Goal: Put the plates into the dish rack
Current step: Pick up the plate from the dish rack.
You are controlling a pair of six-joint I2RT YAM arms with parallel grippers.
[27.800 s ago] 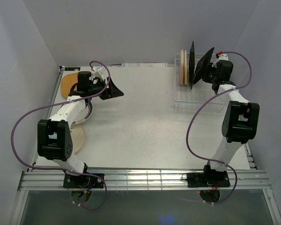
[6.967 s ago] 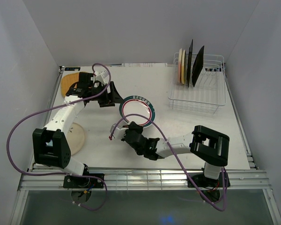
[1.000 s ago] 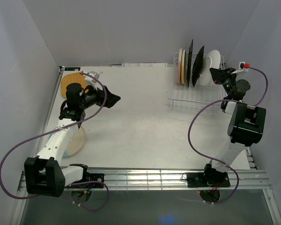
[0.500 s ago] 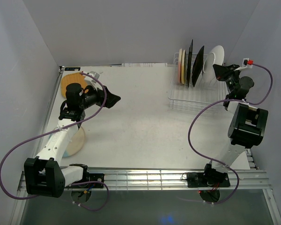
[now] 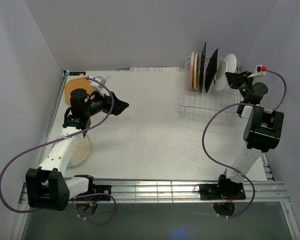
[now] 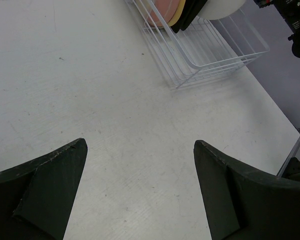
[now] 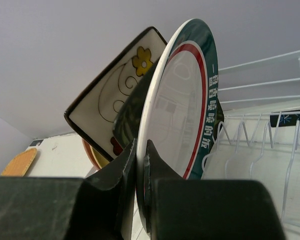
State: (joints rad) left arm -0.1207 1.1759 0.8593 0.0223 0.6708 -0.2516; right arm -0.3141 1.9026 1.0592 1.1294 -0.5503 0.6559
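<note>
My right gripper (image 5: 231, 78) (image 7: 141, 145) is shut on the rim of the round green-rimmed white plate (image 5: 225, 66) (image 7: 182, 100). It holds the plate on edge over the back of the white wire dish rack (image 5: 210, 100) (image 7: 270, 130). To the plate's left, a dark floral square plate (image 5: 211, 70) (image 7: 131, 110), a cream floral square plate (image 5: 204, 65) (image 7: 112, 95) and two round plates (image 5: 194, 71) stand in the rack. My left gripper (image 5: 118, 106) (image 6: 140, 144) is open and empty above the table's left middle. The orange plate (image 5: 74, 89) lies at the far left.
A round cream plate (image 5: 81, 150) lies on the table partly under my left arm. The enclosure walls stand close behind and to the right of the rack. The rack also shows in the left wrist view (image 6: 205, 50).
My right gripper rose up and back with the green-rimmed plate, then came down and left again to about where it was. The left arm has moved up and sideways a little, and its gripper has opened wider.
</note>
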